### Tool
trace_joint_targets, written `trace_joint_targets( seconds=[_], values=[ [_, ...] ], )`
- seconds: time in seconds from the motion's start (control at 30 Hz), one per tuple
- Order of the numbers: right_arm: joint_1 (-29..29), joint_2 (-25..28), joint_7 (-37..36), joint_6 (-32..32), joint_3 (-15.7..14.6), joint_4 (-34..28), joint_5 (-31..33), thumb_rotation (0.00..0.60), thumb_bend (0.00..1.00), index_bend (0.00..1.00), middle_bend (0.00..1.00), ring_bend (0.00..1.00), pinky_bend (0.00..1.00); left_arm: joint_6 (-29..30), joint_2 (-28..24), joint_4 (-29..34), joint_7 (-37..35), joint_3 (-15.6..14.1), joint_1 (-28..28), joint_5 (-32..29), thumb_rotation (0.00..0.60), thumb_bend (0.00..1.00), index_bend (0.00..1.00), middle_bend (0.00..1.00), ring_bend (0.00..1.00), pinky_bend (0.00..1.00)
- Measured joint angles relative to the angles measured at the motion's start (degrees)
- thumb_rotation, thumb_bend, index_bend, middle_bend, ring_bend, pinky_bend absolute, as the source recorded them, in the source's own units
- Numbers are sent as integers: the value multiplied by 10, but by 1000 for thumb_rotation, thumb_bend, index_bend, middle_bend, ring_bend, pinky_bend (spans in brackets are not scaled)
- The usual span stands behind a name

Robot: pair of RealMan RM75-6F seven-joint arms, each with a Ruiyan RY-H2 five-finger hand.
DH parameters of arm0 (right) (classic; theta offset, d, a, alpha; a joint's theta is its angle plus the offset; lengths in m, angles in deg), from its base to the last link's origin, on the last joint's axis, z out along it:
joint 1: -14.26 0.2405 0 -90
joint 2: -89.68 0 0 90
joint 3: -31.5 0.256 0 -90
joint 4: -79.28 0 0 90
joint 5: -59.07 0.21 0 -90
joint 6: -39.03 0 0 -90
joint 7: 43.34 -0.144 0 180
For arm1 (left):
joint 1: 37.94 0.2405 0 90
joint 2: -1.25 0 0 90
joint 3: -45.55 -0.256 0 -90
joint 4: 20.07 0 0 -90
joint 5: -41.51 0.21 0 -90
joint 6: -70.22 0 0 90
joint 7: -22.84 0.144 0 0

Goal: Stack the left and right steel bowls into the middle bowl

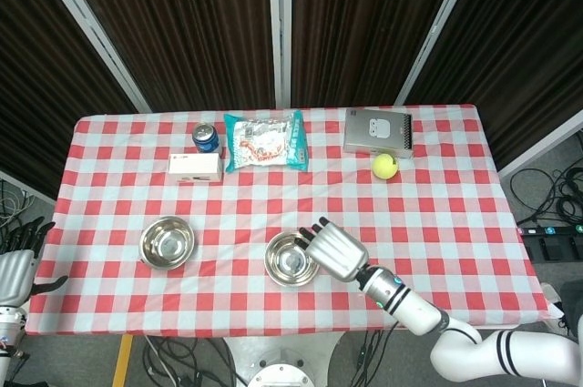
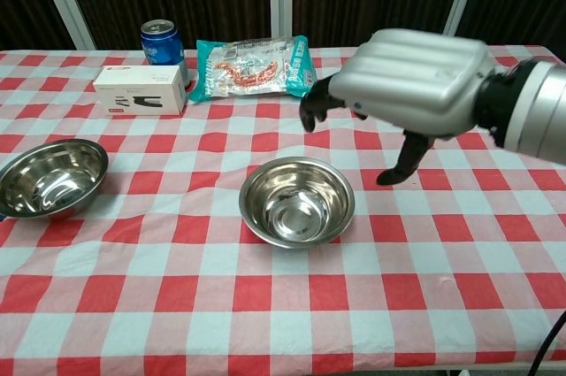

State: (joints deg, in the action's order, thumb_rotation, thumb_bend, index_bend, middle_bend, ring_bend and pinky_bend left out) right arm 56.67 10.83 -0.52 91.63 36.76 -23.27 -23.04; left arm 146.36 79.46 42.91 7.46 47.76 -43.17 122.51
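Note:
The middle steel bowl [image 2: 297,200] [image 1: 290,258] sits on the checked cloth with the right bowl nested inside it, the two reading as one stack. My right hand [image 2: 409,84] [image 1: 334,249] hovers just above and right of the stack, fingers spread and holding nothing. The left steel bowl [image 2: 50,178] [image 1: 168,242] rests alone at the left of the table. My left hand [image 1: 15,259] hangs off the table's left edge in the head view, fingers apart and empty.
Along the far side stand a blue can [image 2: 162,41], a white box [image 2: 141,89], a snack bag [image 2: 254,67] and a grey box [image 1: 378,131]. A yellow-green ball [image 1: 384,166] lies near the grey box, hidden in the chest view by my right hand.

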Motion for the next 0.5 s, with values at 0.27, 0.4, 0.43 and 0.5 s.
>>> trace_joint_targets(
  seconds=[0.27,0.4,0.43,0.5],
  values=[
    [-64,112,-78,101,3,-28,5,600,0,292,299,342,358,6,-5,11,6,-4,-2,12,600,57,160,131,48,96],
    [-99,140,-168,127,4,3,22,600,9,231,257,189,246,12,-10,25,11,-5,-4,20,600,57,160,131,48,96],
    [-107,147,-192,130,3,14,27,600,16,216,234,137,206,13,-11,29,12,-5,-5,21,600,56,160,131,48,96],
    [-126,160,-251,137,2,44,37,600,38,203,198,42,107,17,-14,38,16,-6,-5,25,600,56,160,131,48,96]
  ],
)
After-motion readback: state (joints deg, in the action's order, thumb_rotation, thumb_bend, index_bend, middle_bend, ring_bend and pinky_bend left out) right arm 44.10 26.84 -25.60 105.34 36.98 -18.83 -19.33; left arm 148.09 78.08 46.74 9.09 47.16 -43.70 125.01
